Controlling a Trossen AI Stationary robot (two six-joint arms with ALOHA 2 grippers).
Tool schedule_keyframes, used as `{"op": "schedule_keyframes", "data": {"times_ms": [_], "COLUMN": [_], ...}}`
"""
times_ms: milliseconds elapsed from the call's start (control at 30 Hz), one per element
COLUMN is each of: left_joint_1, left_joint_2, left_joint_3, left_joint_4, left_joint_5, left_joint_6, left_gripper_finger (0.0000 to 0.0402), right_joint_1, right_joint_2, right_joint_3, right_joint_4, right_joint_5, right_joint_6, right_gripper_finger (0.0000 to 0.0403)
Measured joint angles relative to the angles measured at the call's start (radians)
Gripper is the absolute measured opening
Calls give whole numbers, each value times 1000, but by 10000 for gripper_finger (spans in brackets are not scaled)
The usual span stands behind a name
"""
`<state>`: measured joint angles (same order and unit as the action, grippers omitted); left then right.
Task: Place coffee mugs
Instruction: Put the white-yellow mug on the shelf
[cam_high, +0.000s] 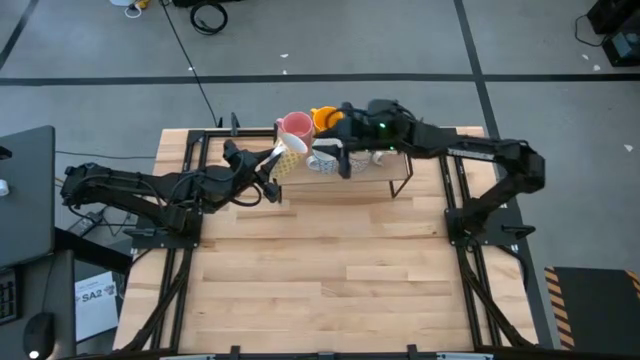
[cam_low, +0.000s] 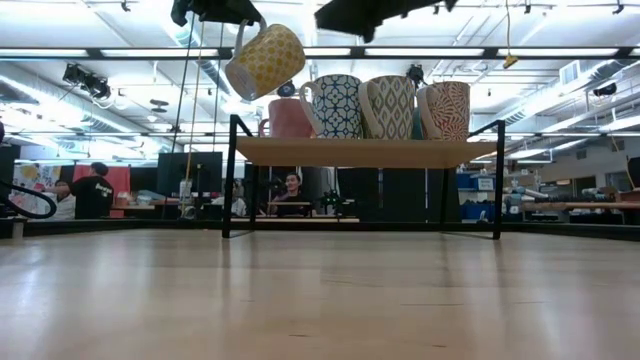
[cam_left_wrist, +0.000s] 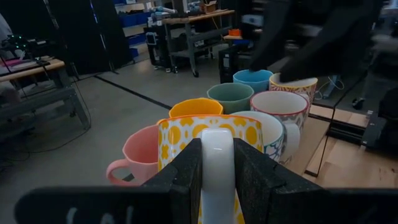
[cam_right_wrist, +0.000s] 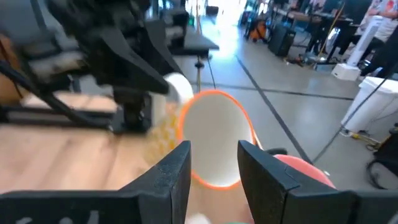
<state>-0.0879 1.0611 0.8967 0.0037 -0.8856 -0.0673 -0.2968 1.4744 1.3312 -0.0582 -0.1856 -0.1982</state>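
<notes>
A yellow-and-white patterned coffee mug (cam_low: 265, 60) hangs tilted in the air, above and just left of a small wooden shelf (cam_low: 370, 152) at the table's far middle. My left gripper (cam_left_wrist: 217, 149) is shut on it. Several more mugs stand on the shelf on their bases: pink (cam_left_wrist: 140, 158), orange (cam_left_wrist: 196, 107), green (cam_left_wrist: 230, 96), blue (cam_left_wrist: 252, 79) and patterned ones (cam_low: 388, 107). My right gripper (cam_right_wrist: 214, 152) hovers part open above the shelf's front row. The yellow-and-white mug shows beyond its fingertips, and they are not touching it. My left gripper pinches the yellow mug's white handle (cam_left_wrist: 217, 134) between its two fingers. The fingers come roughly level from the table's left. The mug is lifted clear of shelf and table, tilted, with its body beyond and below the fingers.
The shelf stands on black legs (cam_low: 232, 175), with open space under it. Bare wooden tabletop (cam_high: 330, 270) stretches from the shelf to the near edge. People (cam_low: 290, 190) sit in the room behind the table.
</notes>
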Motion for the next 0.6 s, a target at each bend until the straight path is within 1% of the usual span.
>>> {"op": "schedule_keyframes", "data": {"times_ms": [167, 267, 367, 500, 600], "left_joint_1": [0, 0, 0, 0, 0], "left_joint_2": [0, 0, 0, 0, 0], "left_joint_3": [0, 0, 0, 0, 0], "left_joint_4": [0, 0, 0, 0, 0], "left_joint_5": [0, 0, 0, 0, 0], "left_joint_6": [0, 0, 0, 0, 0], "left_gripper_finger": [80, 80, 80, 80, 80], "right_joint_1": [-17, -19, -21, -29, -35], "right_joint_2": [85, 113, 127, 136, 145], "right_joint_3": [124, 169, 181, 182, 182], "right_joint_4": [-135, -174, -181, -185, -187], "right_joint_5": [0, -6, -73, -190, -248], "right_joint_6": [-132, -188, -223, -224, -224], "right_gripper_finger": [137, 138, 137, 137, 137]}}
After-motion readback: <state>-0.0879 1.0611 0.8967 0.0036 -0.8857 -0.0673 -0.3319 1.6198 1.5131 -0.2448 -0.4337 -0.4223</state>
